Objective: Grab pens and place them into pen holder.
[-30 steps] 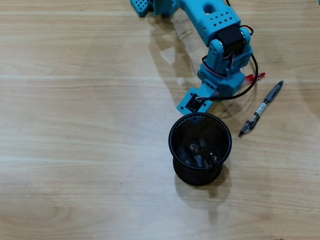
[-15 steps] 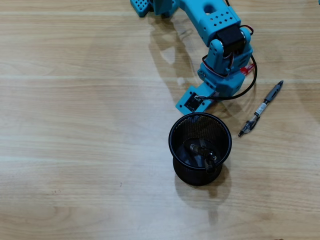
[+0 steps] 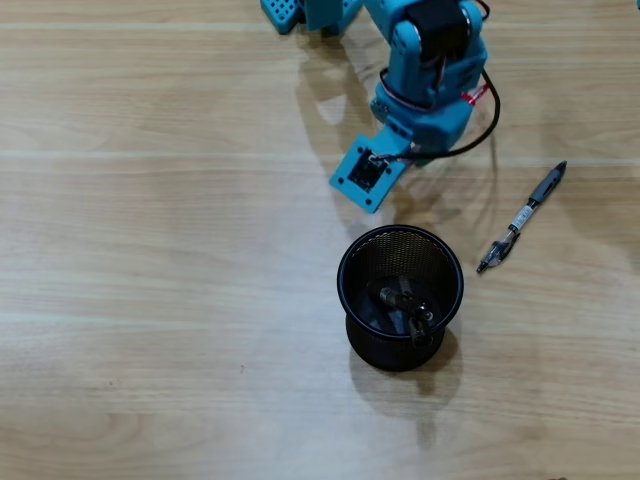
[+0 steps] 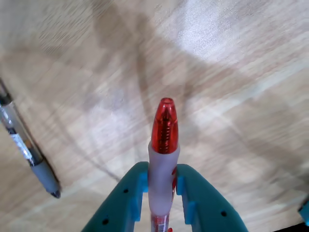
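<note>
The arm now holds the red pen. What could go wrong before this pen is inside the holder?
1. In the wrist view the gripper pinches the red pen low down, with much of it sticking out beyond the fingers; it might tilt or slip in transit.
2. The pen holder already holds pens, so the new one could catch on them or on the rim.
3. The grey pen lies near the holder and could be knocked.
</note>
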Action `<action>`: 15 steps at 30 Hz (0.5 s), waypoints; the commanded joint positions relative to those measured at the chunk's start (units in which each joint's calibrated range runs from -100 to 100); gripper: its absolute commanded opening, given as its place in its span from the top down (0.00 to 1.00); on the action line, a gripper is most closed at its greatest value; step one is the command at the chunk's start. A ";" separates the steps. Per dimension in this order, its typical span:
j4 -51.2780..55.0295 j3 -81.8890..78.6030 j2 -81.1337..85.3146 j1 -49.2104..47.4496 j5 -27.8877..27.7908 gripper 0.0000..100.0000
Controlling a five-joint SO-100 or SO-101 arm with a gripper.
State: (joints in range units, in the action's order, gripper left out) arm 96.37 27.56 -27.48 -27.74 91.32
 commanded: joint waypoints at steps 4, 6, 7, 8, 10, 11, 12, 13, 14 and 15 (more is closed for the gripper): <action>-0.33 -10.57 18.37 4.00 -8.29 0.98; -0.33 -13.73 22.40 5.45 -10.83 0.98; -0.41 -15.17 24.33 6.36 -12.25 0.98; -0.50 -16.43 26.26 7.27 -13.68 0.98; -2.74 -19.23 30.13 9.36 -17.13 0.98; -4.46 -20.85 32.06 10.45 -19.01 0.98; -6.87 -22.38 34.16 11.54 -21.14 0.98; -9.54 -24.00 36.09 12.53 -23.18 0.98; -12.47 -25.36 37.94 13.35 -25.11 0.98; -15.48 -26.80 39.53 14.08 -26.63 0.98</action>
State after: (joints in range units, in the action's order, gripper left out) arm 89.62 3.86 3.82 -16.73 70.96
